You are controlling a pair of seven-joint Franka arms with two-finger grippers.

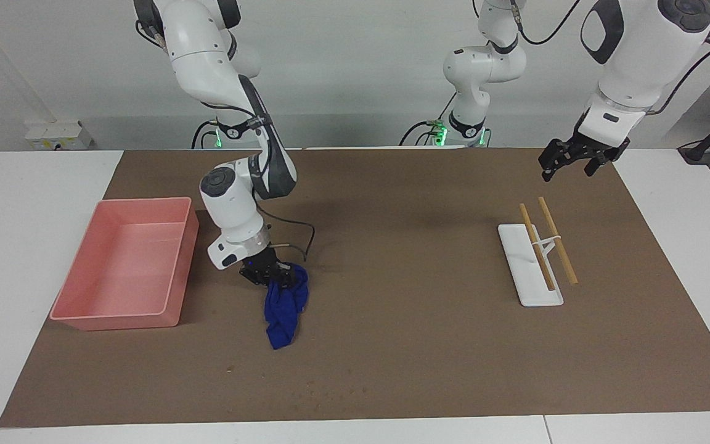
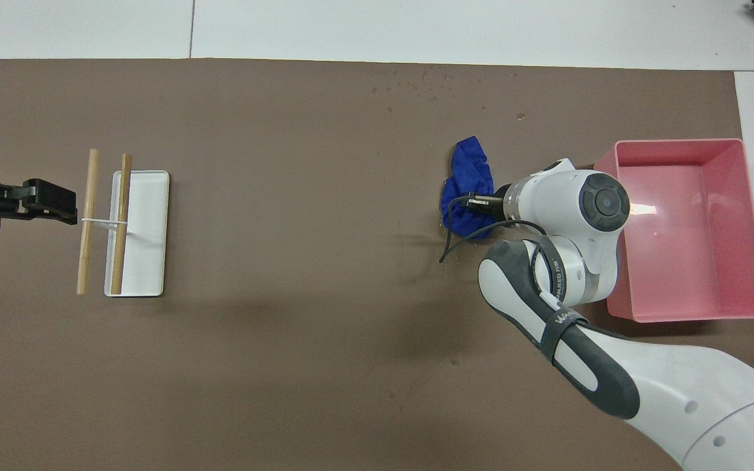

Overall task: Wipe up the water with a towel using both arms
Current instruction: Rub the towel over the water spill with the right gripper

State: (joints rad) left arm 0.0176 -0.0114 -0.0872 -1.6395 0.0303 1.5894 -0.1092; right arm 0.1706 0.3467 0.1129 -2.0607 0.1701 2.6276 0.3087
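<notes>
Nearest the robots, over the brown mat (image 1: 404,185) at the left arm's end of the counter, the left end effector (image 1: 567,161) hangs with its fingers spread and nothing between them, close to the two wooden sticks (image 1: 549,240) tied across a white tray (image 1: 524,271). Toward the right arm's end, the right end effector (image 1: 267,272) is clamped on a bunched blue towel (image 1: 285,308), which trails down onto the mat just beside the pink bin (image 1: 124,265). Farther out, near the mat's edge, water (image 1: 324,388) shows as a sparse scatter of small specks, apart from the towel's lower end.
</notes>
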